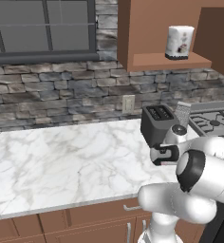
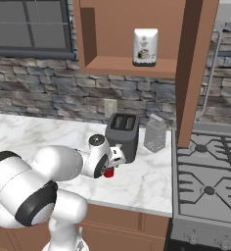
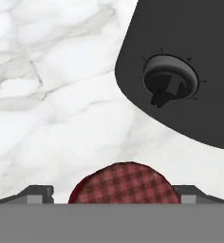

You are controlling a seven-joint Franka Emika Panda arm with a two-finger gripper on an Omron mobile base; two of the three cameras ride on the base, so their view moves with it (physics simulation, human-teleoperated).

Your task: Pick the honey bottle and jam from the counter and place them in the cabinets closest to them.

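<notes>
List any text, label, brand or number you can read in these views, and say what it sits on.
No text is legible anywhere.
White labelled canister on the wooden cabinet shelf: brownish label print, too blurred to read.
Black toaster with round dial: small tick marks around the knob, no numbers.
Small red jar of jam with a checked lid: plaid pattern, no lettering.
Grey metal grater: no marking.
</notes>
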